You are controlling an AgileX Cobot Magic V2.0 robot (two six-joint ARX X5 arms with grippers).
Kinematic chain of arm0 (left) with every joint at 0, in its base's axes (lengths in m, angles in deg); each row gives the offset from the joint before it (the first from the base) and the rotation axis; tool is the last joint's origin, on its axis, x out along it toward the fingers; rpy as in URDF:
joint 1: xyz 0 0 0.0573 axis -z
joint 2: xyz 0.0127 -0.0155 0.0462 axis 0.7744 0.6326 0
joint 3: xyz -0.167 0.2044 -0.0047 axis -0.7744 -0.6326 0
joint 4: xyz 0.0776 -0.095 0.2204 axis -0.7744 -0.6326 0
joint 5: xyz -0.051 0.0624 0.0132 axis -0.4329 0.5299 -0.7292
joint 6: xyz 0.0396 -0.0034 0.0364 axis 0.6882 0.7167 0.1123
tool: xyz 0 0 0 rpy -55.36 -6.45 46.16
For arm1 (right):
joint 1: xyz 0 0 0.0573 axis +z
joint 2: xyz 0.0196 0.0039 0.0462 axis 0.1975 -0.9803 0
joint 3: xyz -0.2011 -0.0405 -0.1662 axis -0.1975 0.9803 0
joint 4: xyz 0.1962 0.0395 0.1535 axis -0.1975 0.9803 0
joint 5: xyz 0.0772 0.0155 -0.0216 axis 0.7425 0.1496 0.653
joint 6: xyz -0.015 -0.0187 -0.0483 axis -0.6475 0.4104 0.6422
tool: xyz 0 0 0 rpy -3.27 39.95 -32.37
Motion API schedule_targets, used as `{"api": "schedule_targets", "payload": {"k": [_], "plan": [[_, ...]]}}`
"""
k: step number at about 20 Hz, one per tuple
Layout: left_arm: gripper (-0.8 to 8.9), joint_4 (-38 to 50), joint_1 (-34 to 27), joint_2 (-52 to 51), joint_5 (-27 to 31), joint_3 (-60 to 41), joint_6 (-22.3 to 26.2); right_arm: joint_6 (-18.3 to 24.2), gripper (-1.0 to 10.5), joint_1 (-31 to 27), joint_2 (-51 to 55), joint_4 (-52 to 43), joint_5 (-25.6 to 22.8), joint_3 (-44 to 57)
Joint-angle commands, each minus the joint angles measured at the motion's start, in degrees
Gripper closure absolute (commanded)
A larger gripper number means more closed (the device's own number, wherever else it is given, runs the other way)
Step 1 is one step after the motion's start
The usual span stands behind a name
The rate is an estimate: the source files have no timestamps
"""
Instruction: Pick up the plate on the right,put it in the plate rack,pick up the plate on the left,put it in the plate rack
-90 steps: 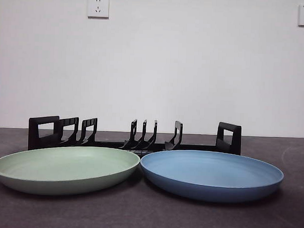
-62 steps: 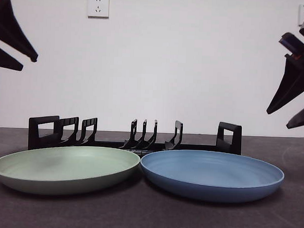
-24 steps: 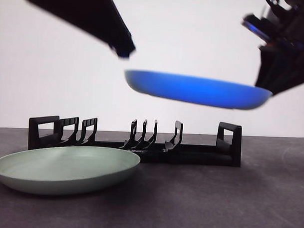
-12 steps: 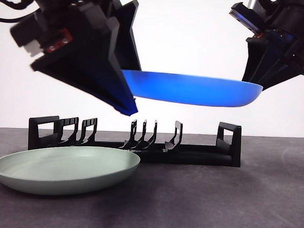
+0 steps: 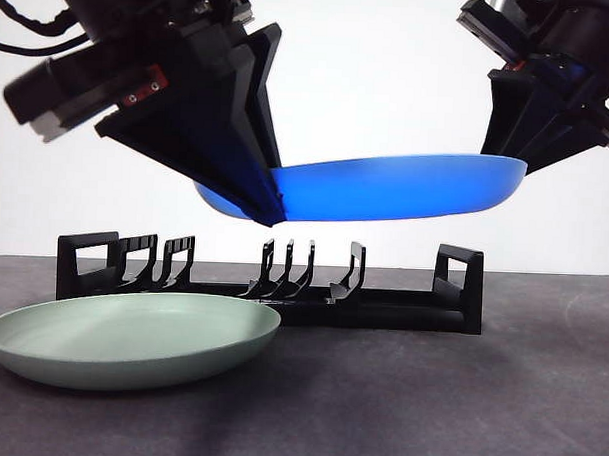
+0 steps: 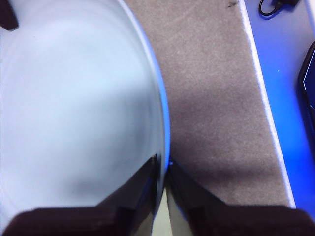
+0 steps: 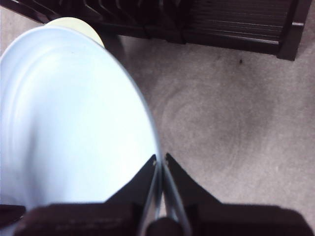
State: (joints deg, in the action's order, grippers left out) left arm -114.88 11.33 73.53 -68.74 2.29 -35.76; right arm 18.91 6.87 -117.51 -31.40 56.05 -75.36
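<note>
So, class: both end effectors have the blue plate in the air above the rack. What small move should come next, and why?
Probably tip the blue plate towards upright. It hangs nearly flat, its lower end at the left end effector, its higher end at the right end effector, both shut on its rim. The plate rack below takes plates on edge between upright dividers. The green plate lies on the table.

Under me the tabletop (image 5: 428,412) is a dark grey-brown mat with a faintly mottled surface. In the front view it fills the 6 o'clock half. A plain white wall (image 5: 390,81) rises behind it at 12 o'clock. My right wrist view shows a small dark speck (image 7: 240,61) on the mat. In my left wrist view the mat ends at a pale edge strip (image 6: 261,88). Beyond that strip, on a smooth bluish surface (image 6: 285,123), lie a looped black cable (image 6: 275,6) and a dark rounded object (image 6: 307,78) that the frame cuts off.
</note>
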Motion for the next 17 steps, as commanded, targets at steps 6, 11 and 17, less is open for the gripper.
{"api": "schedule_targets", "payload": {"k": [6, 11, 17], "plan": [[8.23, 6.16, -0.74, -0.15, 1.64, 0.07, -9.55, 1.7, 6.0, -1.18, 2.4, -2.69, -0.2, -3.93], [8.23, 11.1, -6.14, -0.2, 1.2, 2.16, -26.64, -1.53, 6.0, -2.58, 10.32, -16.17, -7.04, -3.93], [8.23, 12.35, -22.1, -0.83, -17.42, 7.65, -37.22, -1.4, 6.0, -2.56, 14.82, -19.93, -14.08, -3.91]]}}
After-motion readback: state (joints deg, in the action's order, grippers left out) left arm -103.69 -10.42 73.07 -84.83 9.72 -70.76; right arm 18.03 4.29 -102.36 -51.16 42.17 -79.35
